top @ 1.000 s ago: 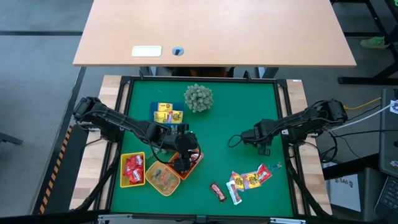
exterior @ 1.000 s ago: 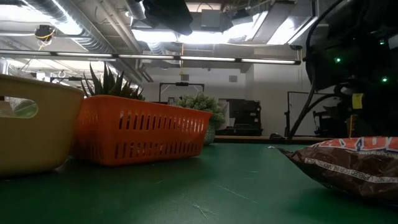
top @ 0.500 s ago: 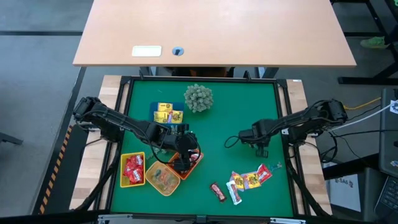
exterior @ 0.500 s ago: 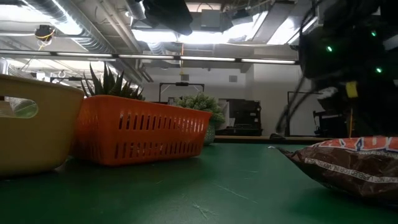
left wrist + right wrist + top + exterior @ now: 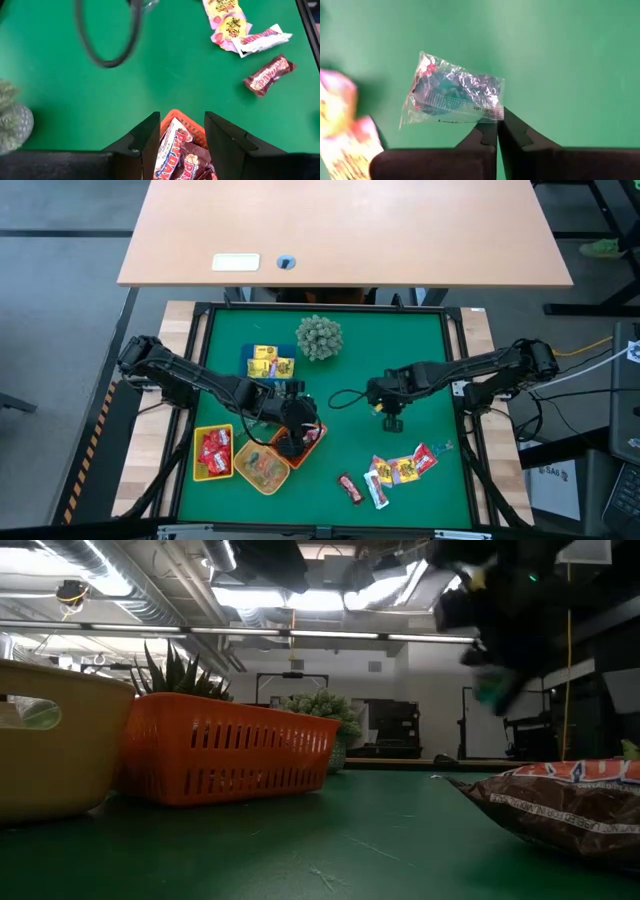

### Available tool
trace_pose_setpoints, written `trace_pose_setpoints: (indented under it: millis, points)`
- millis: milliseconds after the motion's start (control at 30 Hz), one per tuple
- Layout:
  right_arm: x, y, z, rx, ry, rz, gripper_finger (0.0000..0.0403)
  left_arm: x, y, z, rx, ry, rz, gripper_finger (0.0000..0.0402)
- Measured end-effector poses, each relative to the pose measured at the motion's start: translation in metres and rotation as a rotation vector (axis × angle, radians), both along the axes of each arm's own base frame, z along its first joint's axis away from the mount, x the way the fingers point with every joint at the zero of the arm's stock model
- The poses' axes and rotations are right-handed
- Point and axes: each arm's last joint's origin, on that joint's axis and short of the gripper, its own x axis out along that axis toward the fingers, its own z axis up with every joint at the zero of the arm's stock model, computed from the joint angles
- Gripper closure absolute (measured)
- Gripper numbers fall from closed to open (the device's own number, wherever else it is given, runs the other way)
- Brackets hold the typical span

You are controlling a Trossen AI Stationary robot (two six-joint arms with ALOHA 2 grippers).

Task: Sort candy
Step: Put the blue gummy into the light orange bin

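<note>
Because the right tool [image 5: 496,131] has its two dark fingers pressed together on one corner of a small clear-wrapped candy [image 5: 454,96], the piece hangs free above the green table [image 5: 400,340], and I judge it very light: a crinkly, shiny film with a bluish-green sweet inside and a touch of red at one end. Such a wrapper is thin and slippery, so a pinch on the crimped edge, as here, is probably the best hold, though the sweet may swing or slide out if the arm jerks. From above, the right tool [image 5: 388,402] sits near the middle of the table, to the right of the trays. The left tool [image 5: 182,131] stands with its fingers apart, holding nothing, directly over the orange tray [image 5: 186,123], where dark brown bars [image 5: 172,150] with white and red lettering already lie. Those bars look stiffer and a little heavier than the clear piece, best taken across their narrow middle. Beside the orange tray, the yellow tray [image 5: 213,452] holds red packets, and another tray [image 5: 262,470] near it holds small pieces I cannot make out. Unsorted candy remains at the near right of the table: a brown bar [image 5: 349,487] and a loose cluster of pink, yellow and white packets [image 5: 400,468], flat and floppy. Yellow packets [image 5: 270,363] lie left of centre, just beside the spiky plant ball [image 5: 319,337].
</note>
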Motion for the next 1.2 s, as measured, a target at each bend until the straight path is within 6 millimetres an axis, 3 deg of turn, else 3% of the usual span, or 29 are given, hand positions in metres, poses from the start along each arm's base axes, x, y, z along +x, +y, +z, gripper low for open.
trace_pose_setpoints:
  millis: [433,733,1200]
  points:
    - [0.041,0.006,0.028,0.118,-0.434,-0.015,0.0398,0.010,-0.023,0.018,0.219,-0.227,-0.311,0.0263]
    - [0.054,0.010,0.042,0.210,-0.622,0.032,0.0398,0.018,-0.007,0.023,0.265,-0.281,-0.290,0.0263]
    - [0.058,0.010,0.047,0.212,-0.685,0.032,0.0398,0.025,0.019,0.023,0.272,-0.270,-0.218,0.0263]
